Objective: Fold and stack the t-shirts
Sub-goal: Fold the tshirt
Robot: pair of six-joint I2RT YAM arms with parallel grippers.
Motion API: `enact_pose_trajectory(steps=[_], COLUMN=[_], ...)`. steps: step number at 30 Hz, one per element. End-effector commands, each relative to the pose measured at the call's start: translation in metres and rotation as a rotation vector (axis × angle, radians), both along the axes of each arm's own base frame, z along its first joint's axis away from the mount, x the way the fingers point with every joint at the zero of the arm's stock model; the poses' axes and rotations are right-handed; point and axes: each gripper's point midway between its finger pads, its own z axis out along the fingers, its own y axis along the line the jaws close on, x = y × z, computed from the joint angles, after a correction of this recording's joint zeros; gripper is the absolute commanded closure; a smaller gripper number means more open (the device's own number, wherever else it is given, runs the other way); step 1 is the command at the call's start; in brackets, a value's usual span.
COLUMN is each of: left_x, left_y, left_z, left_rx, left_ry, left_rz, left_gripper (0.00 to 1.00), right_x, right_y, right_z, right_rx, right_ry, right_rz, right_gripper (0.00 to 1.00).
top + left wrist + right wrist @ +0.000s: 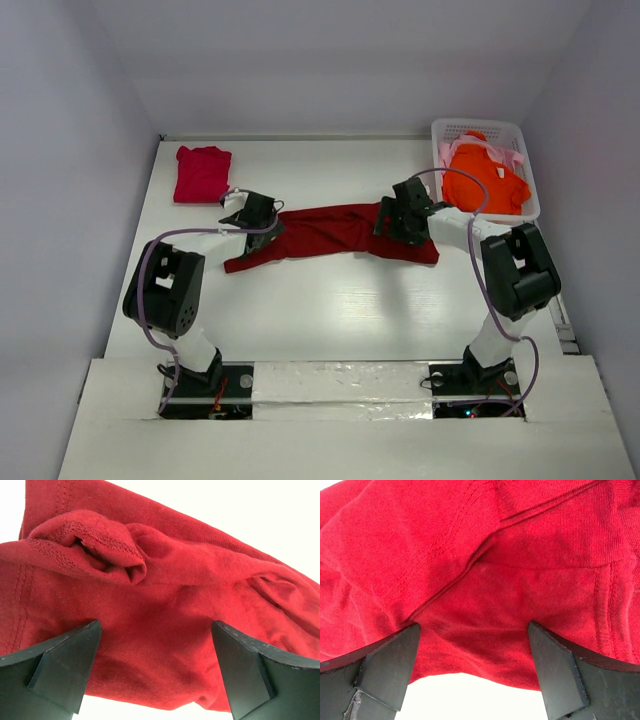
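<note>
Dark red t-shirt (330,232) lies stretched in a crumpled band across the middle of the tabletop (330,310), with the left jaws over its left end and the right jaws over its right end. Both wrist views show the jaws spread wide, with red cloth filling the gap between the two fingers and running beyond them; nothing is pinched, and contact with the cloth cannot be told. Crimson-pink t-shirt (202,173) sits folded at far left, well apart; orange t-shirt (485,180) and pale pink t-shirt (452,150) are heaped in the white basket (500,127) at far right.
</note>
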Motion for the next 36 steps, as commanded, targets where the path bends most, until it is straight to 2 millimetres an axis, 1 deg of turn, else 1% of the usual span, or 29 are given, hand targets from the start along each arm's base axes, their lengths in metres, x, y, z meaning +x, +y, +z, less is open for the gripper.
enact_pose_trajectory(steps=[1, 4, 5, 6, 7, 8, 10, 11, 14, 17, 21, 23, 24, 25, 27, 28, 34, 35, 36], left_x=[-0.052, -0.057, -0.058, -0.06, -0.062, -0.07, -0.07, -0.075, -0.079, -0.084, -0.09, -0.094, -0.097, -0.098, -0.104, -0.106, -0.107, -0.111, -0.112], left_y=[0.019, 0.015, 0.009, 0.008, 0.007, 0.0, -0.001, -0.003, -0.006, -0.013, -0.035, -0.045, -0.054, -0.055, -0.067, -0.065, -0.07, -0.072, -0.073], left_z=[-0.024, -0.03, -0.032, -0.034, -0.037, -0.045, -0.045, -0.047, -0.05, -0.049, -0.047, -0.05, -0.051, -0.054, -0.059, -0.064, -0.072, -0.074, -0.077], left_rx=[0.071, 0.052, 0.036, 0.027, 0.018, -0.011, -0.02, -0.02, -0.051, -0.051, -0.092, -0.111, -0.125, -0.131, -0.155, -0.149, -0.163, -0.163, -0.168], left_ry=[0.207, 0.23, 0.229, 0.234, 0.238, 0.264, 0.261, 0.269, 0.271, 0.275, 0.269, 0.277, 0.28, 0.288, 0.301, 0.312, 0.31, 0.319, 0.325], left_rz=[0.026, 0.017, 0.005, 0.005, 0.003, -0.005, -0.001, -0.007, 0.0, -0.01, -0.049, -0.061, -0.084, -0.083, -0.109, -0.104, -0.108, -0.117, -0.118], left_gripper=[0.03, 0.03, 0.04, 0.04, 0.04, 0.05, 0.05, 0.05, 0.05, 0.05, 0.05, 0.06, 0.05, 0.06, 0.06, 0.06, 0.06, 0.06, 0.06], right_x=[0.003, 0.0, 0.0, 0.0, -0.002, -0.001, -0.001, 0.001, 0.001, -0.001, 0.003, 0.008, 0.008, 0.01, 0.009, 0.01, 0.011, 0.014, 0.017], right_y=[-0.001, 0.003, 0.004, 0.005, 0.005, 0.004, 0.005, 0.005, 0.0, 0.001, -0.002, -0.001, -0.001, -0.001, -0.003, -0.003, -0.006, -0.011, -0.011], right_z=[0.0, -0.005, -0.007, -0.009, -0.014, -0.021, -0.022, -0.021, -0.027, -0.031, -0.031, -0.027, -0.026, -0.024, -0.022, -0.02, -0.016, -0.014, -0.011], right_rx=[0.006, 0.025, 0.03, 0.033, 0.032, 0.038, 0.037, 0.032, 0.018, 0.019, 0.013, 0.011, 0.008, 0.006, -0.004, -0.008, -0.03, -0.039, -0.044], right_ry=[0.021, 0.035, 0.033, 0.036, 0.048, 0.062, 0.066, 0.061, 0.083, 0.098, 0.106, 0.101, 0.104, 0.098, 0.1, 0.097, 0.103, 0.097, 0.094], right_rz=[0.021, 0.036, 0.039, 0.041, 0.045, 0.047, 0.051, 0.056, 0.057, 0.062, 0.059, 0.062, 0.065, 0.065, 0.066, 0.067, 0.071, 0.059, 0.061], right_gripper=[0.05, 0.05, 0.05, 0.05, 0.05, 0.05, 0.05, 0.05, 0.05, 0.05, 0.05, 0.05, 0.05, 0.05, 0.05, 0.05, 0.05, 0.05, 0.05])
